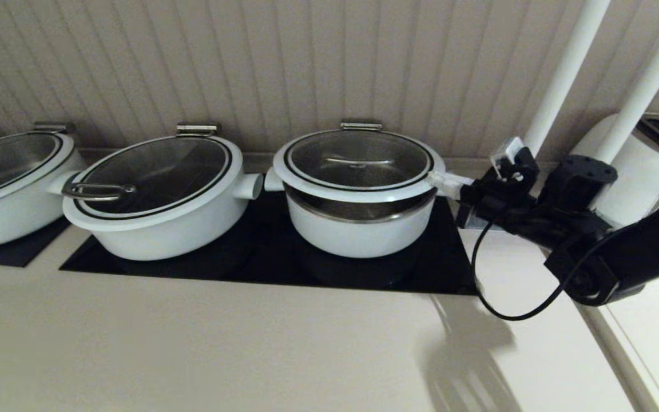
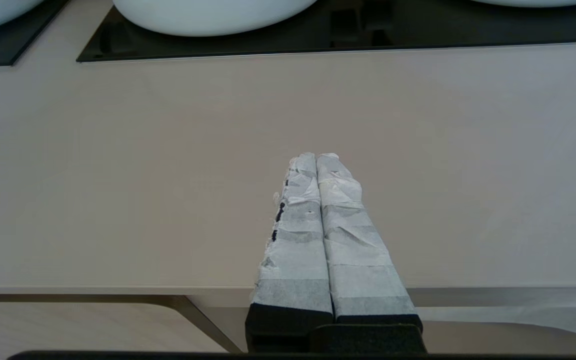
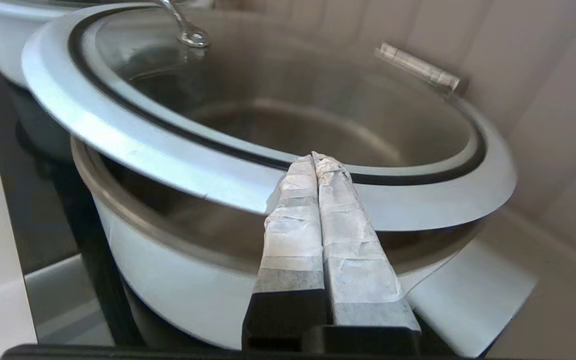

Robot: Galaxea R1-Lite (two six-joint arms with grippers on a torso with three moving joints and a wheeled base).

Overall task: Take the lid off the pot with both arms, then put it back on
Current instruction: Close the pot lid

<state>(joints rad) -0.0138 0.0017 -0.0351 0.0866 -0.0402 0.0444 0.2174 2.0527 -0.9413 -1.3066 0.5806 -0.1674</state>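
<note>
The round glass lid (image 1: pixel 358 157) with its white rim and steel bar handle is tilted, its front edge raised a little above the deep white pot (image 1: pixel 358 234). A dark gap shows between them, and the pot's steel inner wall shows in it. My right gripper (image 1: pixel 449 184) reaches in from the right to the lid's right edge. In the right wrist view the right gripper (image 3: pixel 313 157) is shut, tips resting against the lid's white rim (image 3: pixel 168 145), with nothing seen between the fingers. The pot (image 3: pixel 168 280) lies below. My left gripper (image 2: pixel 316 156) is shut and empty over the bare counter, out of the head view.
A wider oval white pot (image 1: pixel 158 194) with a loop-handled lid stands left of the pot, and another (image 1: pixel 9 183) at far left, on black cooktops (image 1: pixel 249 269). A white appliance (image 1: pixel 644 160) and two white poles (image 1: pixel 564 74) stand at right. Beige counter (image 1: pixel 192 343) lies in front.
</note>
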